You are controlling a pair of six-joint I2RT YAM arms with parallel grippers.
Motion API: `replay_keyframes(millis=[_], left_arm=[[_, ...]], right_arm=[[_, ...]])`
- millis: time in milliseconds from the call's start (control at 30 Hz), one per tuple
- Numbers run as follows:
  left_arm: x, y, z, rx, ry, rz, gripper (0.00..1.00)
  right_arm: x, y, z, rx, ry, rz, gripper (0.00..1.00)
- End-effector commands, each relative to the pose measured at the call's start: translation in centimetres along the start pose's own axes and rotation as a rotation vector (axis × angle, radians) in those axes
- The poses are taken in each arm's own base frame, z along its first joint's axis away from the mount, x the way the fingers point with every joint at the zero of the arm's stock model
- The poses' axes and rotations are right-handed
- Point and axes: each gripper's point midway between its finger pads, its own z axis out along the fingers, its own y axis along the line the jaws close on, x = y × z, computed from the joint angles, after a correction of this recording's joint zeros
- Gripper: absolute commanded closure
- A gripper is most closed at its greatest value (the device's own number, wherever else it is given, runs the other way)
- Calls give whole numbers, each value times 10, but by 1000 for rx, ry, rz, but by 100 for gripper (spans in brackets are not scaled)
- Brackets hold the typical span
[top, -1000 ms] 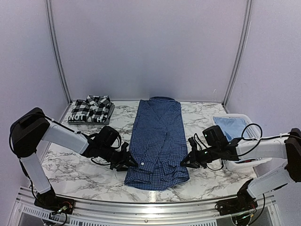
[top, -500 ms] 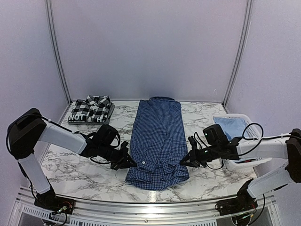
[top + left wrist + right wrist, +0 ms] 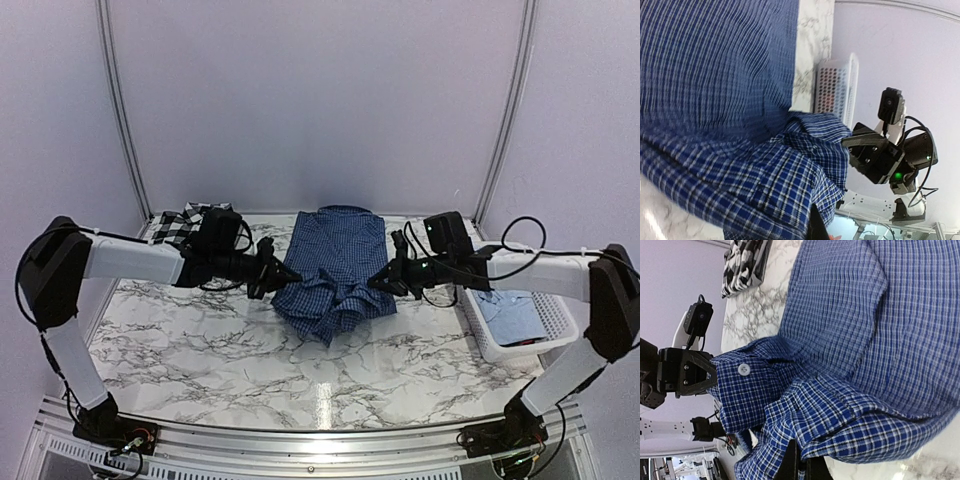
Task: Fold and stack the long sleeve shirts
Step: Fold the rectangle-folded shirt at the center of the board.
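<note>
The dark blue checked shirt (image 3: 335, 250) lies lengthwise mid-table, collar at the back. Its near end is lifted off the marble and sags in a fold between both grippers. My left gripper (image 3: 273, 277) is shut on the shirt's left edge, with the cloth (image 3: 740, 150) draped over the jaws (image 3: 816, 226). My right gripper (image 3: 384, 281) is shut on the right edge, and checked cloth (image 3: 850, 405) covers its fingers (image 3: 801, 462). The black-and-white plaid shirt (image 3: 183, 222) lies folded at the back left, partly behind my left arm. The pale blue shirt (image 3: 512, 312) lies in the basket.
The white slatted basket (image 3: 553, 322) stands at the right edge of the table, partly under my right arm. Marble tabletop (image 3: 230, 350) shows in front of the lifted shirt. Booth walls close in the back and sides.
The left gripper closed on the shirt's left edge. Both grippers then rose and carried the shirt's near end back toward the collar, folding it over.
</note>
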Motion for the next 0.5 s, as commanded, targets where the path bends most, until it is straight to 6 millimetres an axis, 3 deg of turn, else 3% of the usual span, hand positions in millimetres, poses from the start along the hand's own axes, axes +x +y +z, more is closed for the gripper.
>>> replay_keyframes(millis=[0,100,200,300,467], left_arm=[[-63,-16,17,73,-61,29,100],[-107,-10,34,102,-108,26,100],[-137,-2,51,135,-141,13,100],[-152,10,59,143,-181,5,100],[-157,45,64,81,-222,-25,100]], right_arm=[[-66,3,21,-32,-108,-67,100],[-97,-18,40,-17,-144,-56,100],[-119,-35,57,-14,-164,-40,100],[-132,-48,69,1,-180,-28,100],[-133,-74,80,56,-190,3,100]])
